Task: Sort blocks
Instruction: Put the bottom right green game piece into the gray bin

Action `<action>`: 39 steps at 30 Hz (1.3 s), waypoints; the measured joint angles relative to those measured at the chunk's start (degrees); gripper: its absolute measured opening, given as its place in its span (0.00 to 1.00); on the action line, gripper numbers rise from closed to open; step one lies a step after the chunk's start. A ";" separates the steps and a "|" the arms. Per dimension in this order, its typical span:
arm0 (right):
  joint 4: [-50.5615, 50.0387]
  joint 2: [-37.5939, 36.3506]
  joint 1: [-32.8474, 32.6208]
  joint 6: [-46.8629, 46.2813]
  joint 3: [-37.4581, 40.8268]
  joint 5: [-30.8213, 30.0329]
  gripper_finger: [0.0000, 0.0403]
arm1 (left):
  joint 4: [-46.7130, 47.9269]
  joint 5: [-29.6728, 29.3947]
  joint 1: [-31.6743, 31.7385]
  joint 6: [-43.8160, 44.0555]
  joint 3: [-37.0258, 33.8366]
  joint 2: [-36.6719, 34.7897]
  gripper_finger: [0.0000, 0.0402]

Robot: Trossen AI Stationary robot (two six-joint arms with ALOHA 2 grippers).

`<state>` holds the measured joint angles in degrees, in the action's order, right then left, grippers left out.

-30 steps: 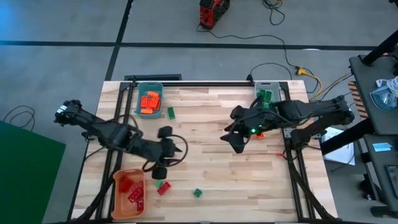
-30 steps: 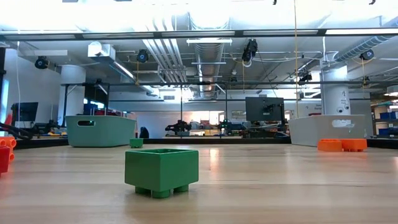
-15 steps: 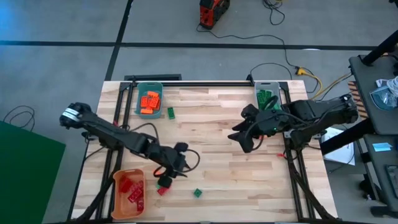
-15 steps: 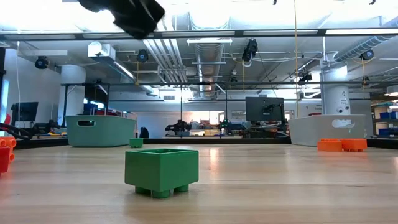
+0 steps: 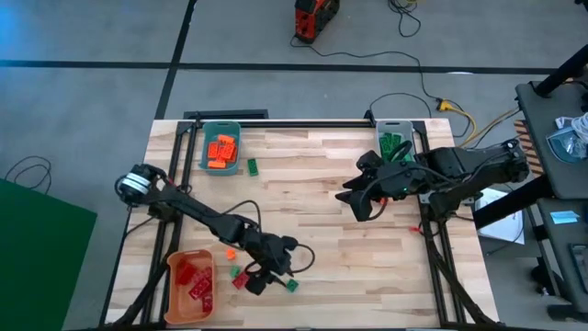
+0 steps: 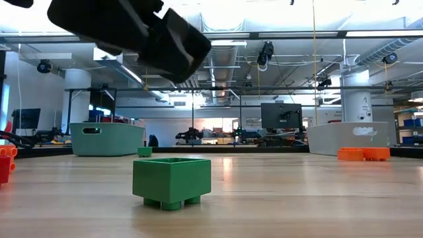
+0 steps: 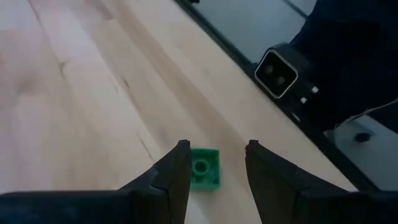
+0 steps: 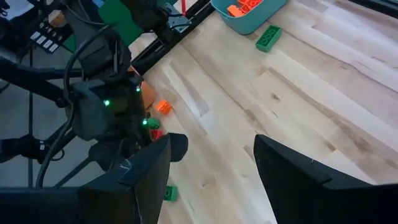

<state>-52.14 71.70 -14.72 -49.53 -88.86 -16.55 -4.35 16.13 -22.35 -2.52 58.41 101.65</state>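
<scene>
A small green block (image 7: 204,168) is lying flat on the worktop (image 7: 74,112), low in the left wrist frame, between the tips of my left tool (image 7: 216,163), which I am holding spread and clear of it. From above, that block (image 5: 291,285) is sitting at the lower middle, my left tool (image 5: 268,276) just beside it. My right tool (image 5: 360,204), also spread, is hanging at right of centre.
</scene>
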 joint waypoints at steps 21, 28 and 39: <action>-1.32 0.04 0.35 0.27 0.02 -0.20 0.55 | -5.29 -1.06 -0.13 -11.35 0.02 9.36 0.58; -1.39 0.04 0.35 0.55 0.02 -0.20 0.55 | -10.09 -0.19 -0.11 -8.72 0.07 12.76 0.58; -1.66 0.04 0.37 0.65 0.02 -0.58 0.55 | -13.67 4.69 0.15 -5.30 0.07 15.41 0.48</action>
<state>-53.80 71.75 -14.35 -48.88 -88.84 -17.13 -18.02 20.82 -22.20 -7.82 58.48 117.06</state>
